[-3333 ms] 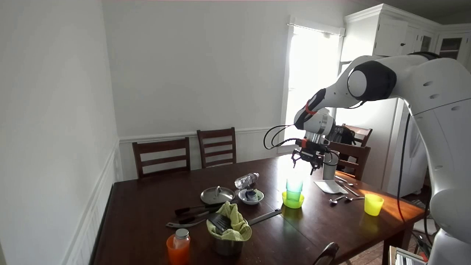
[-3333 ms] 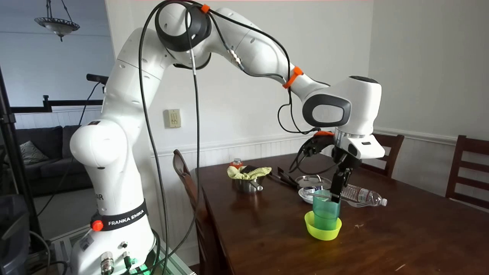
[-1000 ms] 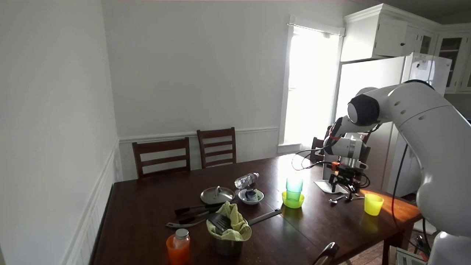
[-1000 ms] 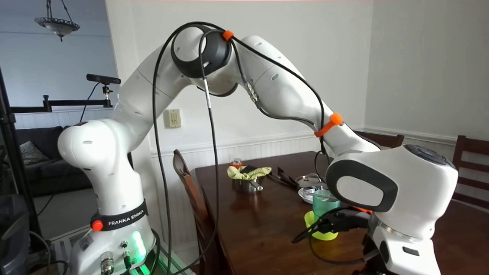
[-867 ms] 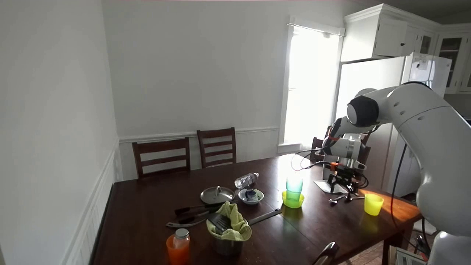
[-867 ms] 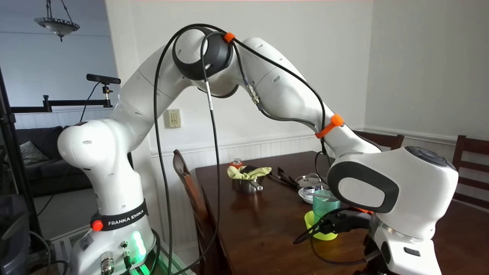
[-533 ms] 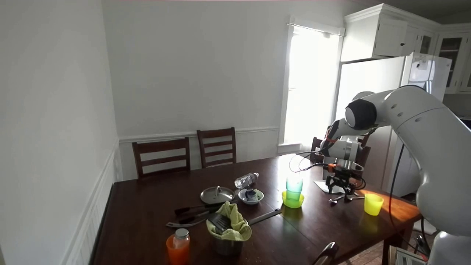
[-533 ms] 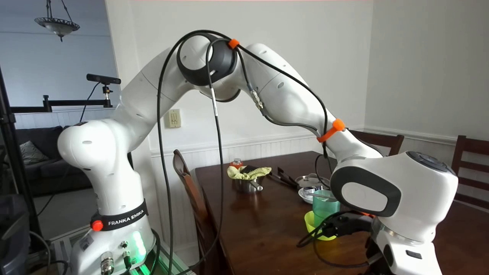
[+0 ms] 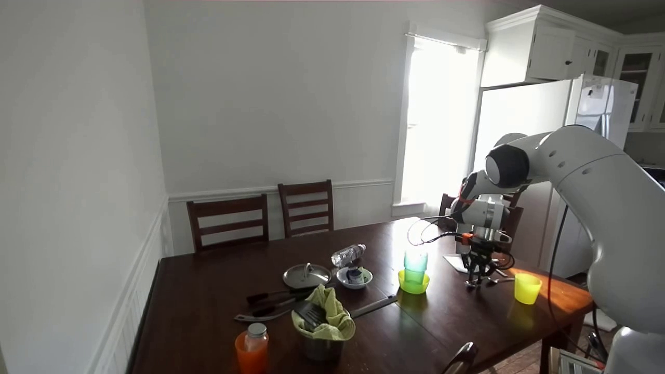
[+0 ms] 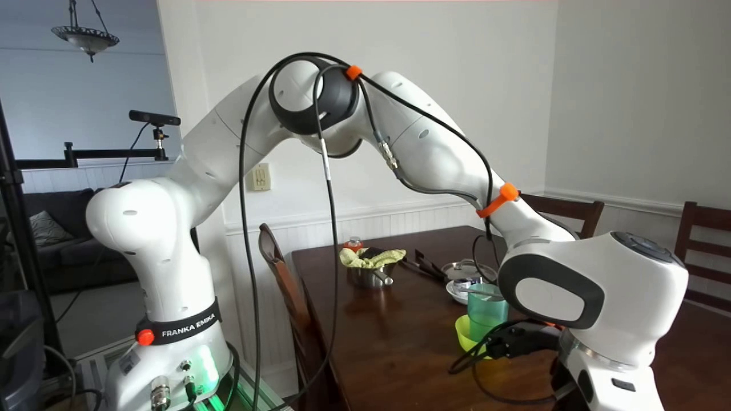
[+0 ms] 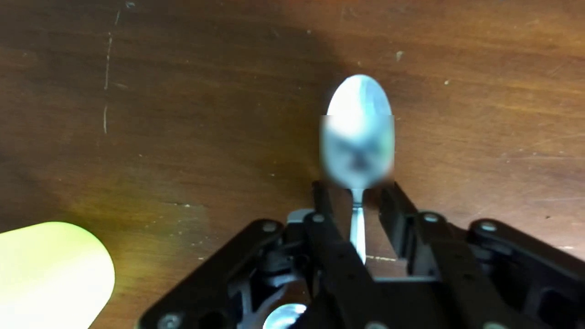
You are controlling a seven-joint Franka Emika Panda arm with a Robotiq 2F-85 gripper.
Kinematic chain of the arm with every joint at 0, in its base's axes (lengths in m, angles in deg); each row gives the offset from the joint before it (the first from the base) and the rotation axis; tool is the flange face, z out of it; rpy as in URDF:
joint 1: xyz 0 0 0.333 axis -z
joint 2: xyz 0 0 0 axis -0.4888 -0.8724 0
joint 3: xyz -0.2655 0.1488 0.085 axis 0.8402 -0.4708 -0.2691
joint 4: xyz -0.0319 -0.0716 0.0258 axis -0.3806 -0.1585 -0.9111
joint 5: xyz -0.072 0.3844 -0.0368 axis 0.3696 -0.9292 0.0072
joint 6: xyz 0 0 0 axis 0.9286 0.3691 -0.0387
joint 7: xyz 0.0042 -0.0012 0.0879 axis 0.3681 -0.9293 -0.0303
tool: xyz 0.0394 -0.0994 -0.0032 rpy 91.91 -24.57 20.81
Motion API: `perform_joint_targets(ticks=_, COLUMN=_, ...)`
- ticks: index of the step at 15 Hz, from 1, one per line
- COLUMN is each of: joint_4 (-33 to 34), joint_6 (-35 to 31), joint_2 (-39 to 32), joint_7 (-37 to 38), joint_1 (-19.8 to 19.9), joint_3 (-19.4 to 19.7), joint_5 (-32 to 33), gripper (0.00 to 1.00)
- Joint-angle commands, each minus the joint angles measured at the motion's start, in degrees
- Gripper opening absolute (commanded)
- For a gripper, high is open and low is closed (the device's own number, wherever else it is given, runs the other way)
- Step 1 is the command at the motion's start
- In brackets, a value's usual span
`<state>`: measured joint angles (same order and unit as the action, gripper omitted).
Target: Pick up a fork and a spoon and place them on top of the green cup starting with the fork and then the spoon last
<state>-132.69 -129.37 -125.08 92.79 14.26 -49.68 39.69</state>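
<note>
In the wrist view a silver spoon lies on the table, and its neck passes between the fingertips of my gripper. The jaws are part-way together, with a gap on either side of the handle; a finger hides the handle's end. In an exterior view my gripper is low over the spoon. The translucent green cup stands in a lime-yellow bowl. Across its rim lies the silver fork, partly behind the arm. The cup also shows left of the gripper.
A second spoon is partly hidden beneath the gripper. Close by stands a yellow cup. White paper lies behind. Farther left are a water bottle, a white bowl, a lid and a pot.
From over the green cup, my gripper has moved across to the spoons. During the last second it has come lower, shifted slightly, and brought its fingers closer together around the spoon.
</note>
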Motion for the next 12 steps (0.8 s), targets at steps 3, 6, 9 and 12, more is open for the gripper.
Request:
perform_joint_targets(ticks=3, joint_4=3.1, joint_6=2.9, joint_2=-0.6, joint_7=1.4, joint_1=1.6, joint_3=-0.8, joint_5=0.8, gripper=0.0)
perform_joint_targets(ticks=6, joint_4=2.5, joint_6=3.7, joint_2=1.1, joint_7=1.1, joint_1=1.2, joint_3=-0.6, joint_5=1.0, gripper=0.02)
perform_joint_targets(ticks=9, joint_4=1.4, joint_6=4.4, joint_2=3.4, joint_7=0.7, joint_1=0.5, joint_3=-0.4, joint_5=1.6, gripper=0.01)
perform_joint_targets(ticks=12, joint_4=0.2, joint_6=5.6, joint_2=6.2, joint_7=0.7, joint_1=-0.7, joint_3=0.1, joint_5=2.9, gripper=0.01)
